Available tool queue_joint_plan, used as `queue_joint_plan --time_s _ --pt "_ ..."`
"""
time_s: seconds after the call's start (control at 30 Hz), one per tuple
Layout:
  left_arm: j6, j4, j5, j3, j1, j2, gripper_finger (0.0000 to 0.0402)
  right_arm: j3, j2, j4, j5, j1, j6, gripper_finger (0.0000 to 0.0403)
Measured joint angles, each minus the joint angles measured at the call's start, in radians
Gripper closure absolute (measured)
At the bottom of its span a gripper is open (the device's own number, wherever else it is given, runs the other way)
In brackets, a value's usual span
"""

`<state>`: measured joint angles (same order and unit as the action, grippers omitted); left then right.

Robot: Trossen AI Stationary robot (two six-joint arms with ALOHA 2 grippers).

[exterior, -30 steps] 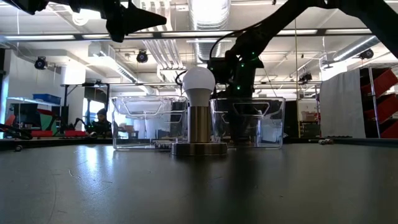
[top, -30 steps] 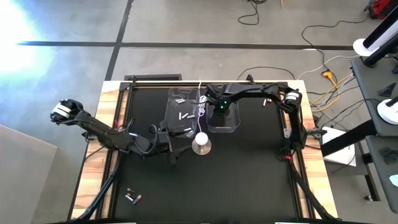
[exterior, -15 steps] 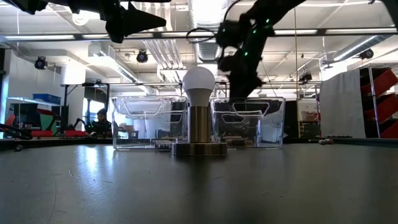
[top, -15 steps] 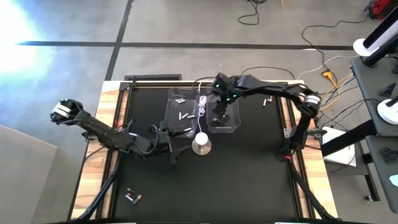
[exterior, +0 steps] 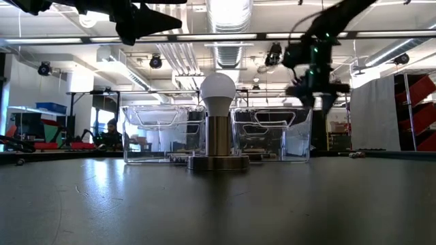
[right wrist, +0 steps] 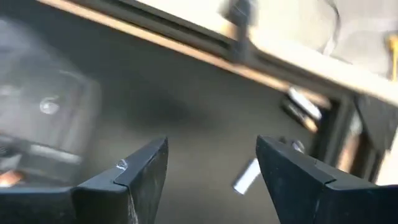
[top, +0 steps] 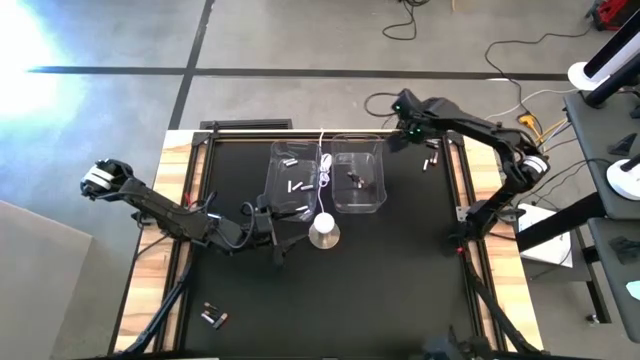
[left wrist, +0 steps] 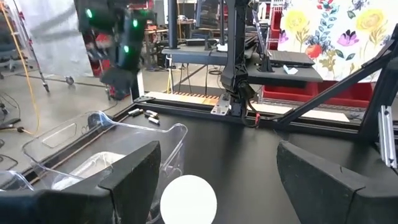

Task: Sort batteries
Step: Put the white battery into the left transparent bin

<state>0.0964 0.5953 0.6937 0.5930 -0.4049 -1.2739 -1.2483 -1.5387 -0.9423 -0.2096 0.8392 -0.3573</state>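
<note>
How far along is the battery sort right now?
Partly done. The left bin holds several silvery batteries and the right bin holds a few dark ones. Nothing is in hand: the right gripper is open and empty near the far-right loose cells, and the left gripper waits open. The front-left group also remains.

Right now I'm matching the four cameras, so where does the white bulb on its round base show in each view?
High view: the white bulb sits at mid-table, just in front of the two clear bins.
Low view: centre, between the bins.
Left wrist view: bottom edge, between that pincer's fingers.
Right wrist view: not in it.
Shared landmark: the clear bins.
</note>
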Motion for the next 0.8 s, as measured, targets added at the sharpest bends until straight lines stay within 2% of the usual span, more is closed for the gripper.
queue_joint_plan --time_s 0.3,0.57,0.8 --pt "-0.105 -0.011 -0.005 0.05 -0.001 0.001 0.0107 0.235 0.012 0.074 0.007 0.067 -0.165 0.0181" --pt "-0.066 -0.239 -0.031 0.12 -0.018 0.001 0.0107 0.316 0.013 0.11 0.007 0.091 -0.244 0.0184" --pt "-0.05 -0.257 -0.031 0.126 -0.02 0.001 0.0106 0.343 -0.017 0.148 0.03 0.096 -0.305 0.0207"
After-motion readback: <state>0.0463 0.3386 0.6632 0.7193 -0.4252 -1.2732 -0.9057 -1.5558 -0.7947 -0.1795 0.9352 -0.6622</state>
